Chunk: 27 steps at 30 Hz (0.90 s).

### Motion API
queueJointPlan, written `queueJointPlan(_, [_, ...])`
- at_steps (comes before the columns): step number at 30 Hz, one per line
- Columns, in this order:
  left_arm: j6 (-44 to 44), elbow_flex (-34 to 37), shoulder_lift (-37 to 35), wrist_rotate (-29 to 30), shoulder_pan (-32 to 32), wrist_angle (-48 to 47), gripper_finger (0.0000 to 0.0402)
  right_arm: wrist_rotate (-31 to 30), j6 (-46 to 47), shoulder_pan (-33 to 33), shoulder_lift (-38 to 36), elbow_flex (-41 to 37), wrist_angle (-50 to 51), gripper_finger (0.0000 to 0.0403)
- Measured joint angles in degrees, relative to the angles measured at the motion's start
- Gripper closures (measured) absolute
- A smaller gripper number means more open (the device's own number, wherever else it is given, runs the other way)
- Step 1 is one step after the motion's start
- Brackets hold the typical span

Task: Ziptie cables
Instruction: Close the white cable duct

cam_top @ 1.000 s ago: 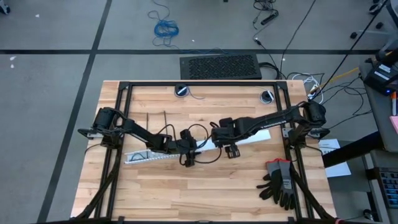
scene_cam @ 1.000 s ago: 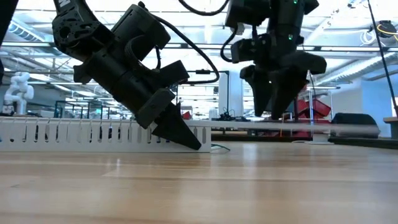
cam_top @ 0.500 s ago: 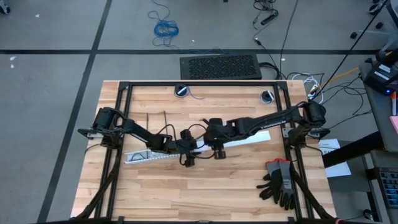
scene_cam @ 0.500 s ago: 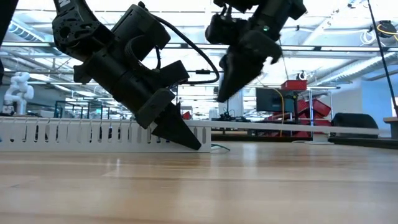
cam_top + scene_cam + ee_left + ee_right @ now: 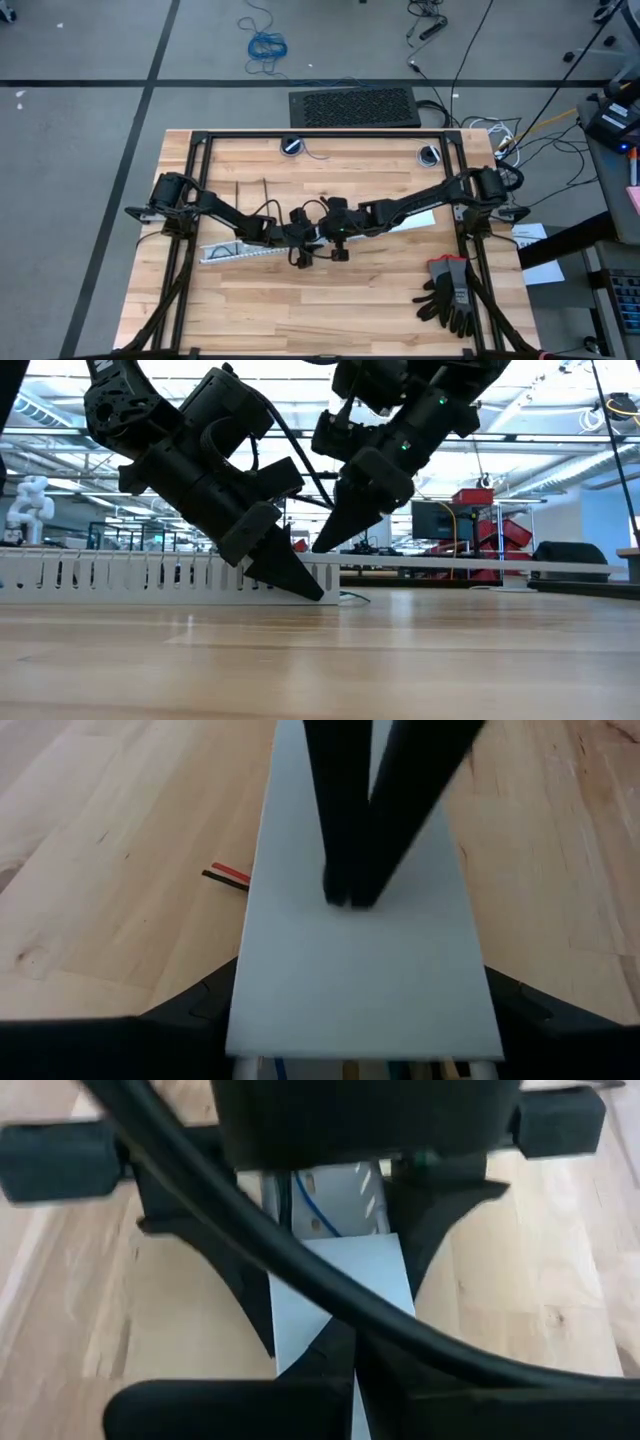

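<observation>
A white slotted strip (image 5: 250, 250) lies on the table, and a flat white cover (image 5: 400, 221) runs on from it toward the right. Thin cables lie inside it: a blue one (image 5: 318, 1215) shows in the right wrist view, and red and black ends (image 5: 228, 875) stick out beside it. Two zipties (image 5: 238, 190) lie on the wood farther back, untouched. My left gripper (image 5: 300, 582) is closed on the strip. My right gripper (image 5: 322, 547) is shut, with its tips at the cover just right of the left gripper. My left gripper pinches the white strip across its width, one finger (image 5: 190, 1015) on each long side, where the slotted part meets the cover. The fingers slant down from the table's left. The strip lies flat on the table. My right gripper's shut fingertips (image 5: 350, 895) point down at the cover's top face, slanting from the right. Whether they touch it I cannot tell.
Black gloves (image 5: 450, 295) lie near the right front corner. A black frame (image 5: 200, 200) borders the table's left, far and right sides. Two round fittings (image 5: 291, 146) sit at the far edge. A black cord (image 5: 250, 1230) arches over the left gripper.
My right gripper has moved toward the table's left along the cover, up to the left gripper. It has come down, tipped so its fingers slant down to the left, and shut. The strip has stayed in place.
</observation>
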State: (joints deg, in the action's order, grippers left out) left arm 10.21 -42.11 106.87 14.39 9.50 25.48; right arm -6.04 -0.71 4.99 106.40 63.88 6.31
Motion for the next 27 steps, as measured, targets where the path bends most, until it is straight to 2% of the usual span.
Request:
queueJointPlan(12, [-2.68, -3.47, 0.42, -0.16, -0.07, -1.55, 0.0157, 0.06, 2.25, 0.02, 2.43, 0.29, 0.42, 0.0403])
queueJointPlan(27, [-0.41, -4.11, 0.31, 1.14, 0.63, -3.64, 0.0157, 0.15, 4.62, 0.00, 3.11, 0.20, 0.38, 0.0403])
